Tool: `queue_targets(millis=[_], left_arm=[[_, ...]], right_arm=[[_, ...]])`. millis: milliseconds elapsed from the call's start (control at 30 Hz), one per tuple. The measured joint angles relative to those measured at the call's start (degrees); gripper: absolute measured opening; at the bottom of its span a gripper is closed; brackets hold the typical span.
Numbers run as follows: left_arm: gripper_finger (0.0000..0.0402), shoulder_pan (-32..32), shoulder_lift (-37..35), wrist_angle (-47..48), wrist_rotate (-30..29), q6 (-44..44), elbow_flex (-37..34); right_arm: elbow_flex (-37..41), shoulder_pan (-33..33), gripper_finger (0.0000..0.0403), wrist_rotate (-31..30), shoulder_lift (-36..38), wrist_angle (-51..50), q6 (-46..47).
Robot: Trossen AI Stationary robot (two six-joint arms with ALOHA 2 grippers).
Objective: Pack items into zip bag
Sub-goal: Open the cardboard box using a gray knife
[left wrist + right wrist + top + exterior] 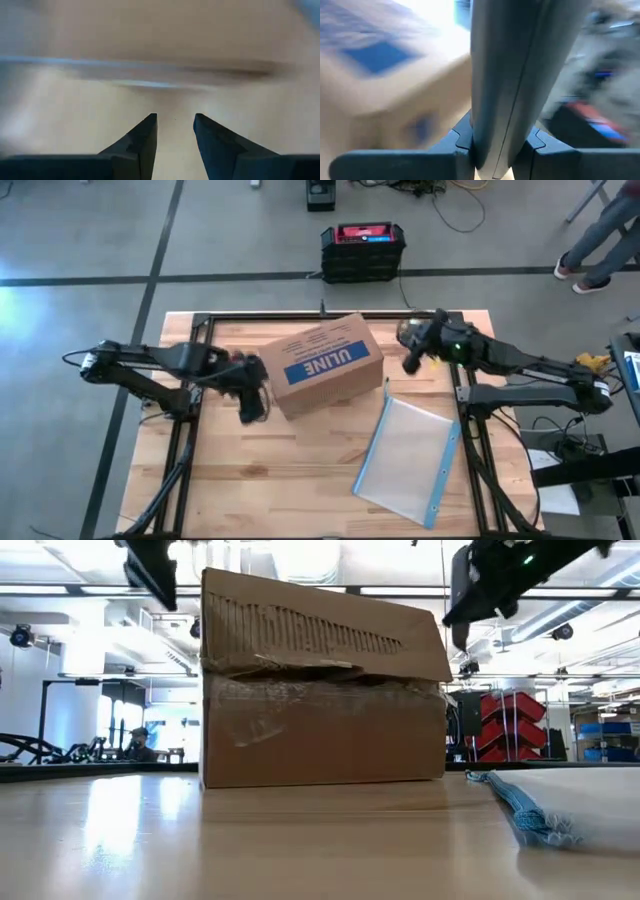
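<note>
1. Zip bag (408, 455) lies flat near the desk's (250, 490) front right corner, blue strip toward the right edge; no items are visible, so they are presumably inside the cardboard box (322, 365) at the desk's rear centre.
2. Left gripper (252, 402), jaws slightly apart and empty, hangs beside the box's left end; right gripper (410, 358), jaws nearly closed, hovers off its right end.
3. Judgement: open the box before reaching, one arm steadying it.
4. Only the high view shows the bag whole; the low view shows the box's crumpled front flap.
</note>
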State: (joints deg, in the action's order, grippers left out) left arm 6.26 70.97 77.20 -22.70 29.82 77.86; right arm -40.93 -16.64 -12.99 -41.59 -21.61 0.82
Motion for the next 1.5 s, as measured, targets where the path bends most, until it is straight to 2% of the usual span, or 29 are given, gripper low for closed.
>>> queue_targets(millis=[67, 133, 267, 333, 500, 567, 667, 867, 933, 1133, 1333, 1500], left_arm=[[0.0118, -0.3, -0.2, 3.8, -14.8, 0.9, 2.9], [0.0118, -2.6, -0.8, 3.3, -23.1, -0.3, 4.2], [0.0118, -9.2, -1.3, -2.6, -29.0, -6.3, 3.1], [0.0118, -12.2, -0.9, -5.9, -29.7, -9.4, 0.6], [0.0118, -17.2, -0.4, -12.4, -23.3, -17.3, -8.0], [0.0118, -18.2, -0.9, -16.1, -19.8, -17.9, -11.1], [0.0118, -18.5, -1.2, -18.8, -14.9, -17.8, -14.1], [0.0117, -17.1, -1.7, -19.5, 4.2, -17.2, -14.7], [0.0117, -15.6, -1.9, -19.2, 8.2, -15.4, -14.2], [0.0117, -7.7, -2.4, -19.8, 11.8, -9.5, -13.5], [0.0117, 1.1, -1.5, -27.1, 11.9, -6.1, -13.5], [0.0117, 4.8, 0.3, -32.2, 12.0, -5.6, -13.0]], right_arm=[[0.4, 3.1, 0.0056, 1.8, 0.7, -2.7, 3.6], [0.9, 6.3, 0.0056, 1.5, -0.2, -3.9, 6.4], [2.4, 12.5, 0.0056, 1.5, -4.1, -2.8, 9.4], [2.8, 14.9, 0.0056, 3.2, -6.6, -1.2, 10.2], [2.7, 16.7, 0.0056, 6.0, -13.3, 1.6, 10.6], [2.9, 16.1, 0.0056, 5.3, -16.7, 1.7, 9.6], [2.8, 14.4, 0.0056, 4.8, -20.6, 7.2, 5.6], [-1.1, 8.9, 0.0056, 2.0, -26.0, 11.4, -3.7], [-2.5, 6.5, 0.0056, 0.4, -27.0, 14.0, -6.5], [-4.2, -0.1, 0.0056, 2.2, -30.9, 24.5, -13.8], [-5.6, -3.8, 0.0056, 14.1, -36.8, 31.5, -15.8], [-9.3, -3.9, 0.0056, 16.6, -42.3, 34.2, -20.1]])
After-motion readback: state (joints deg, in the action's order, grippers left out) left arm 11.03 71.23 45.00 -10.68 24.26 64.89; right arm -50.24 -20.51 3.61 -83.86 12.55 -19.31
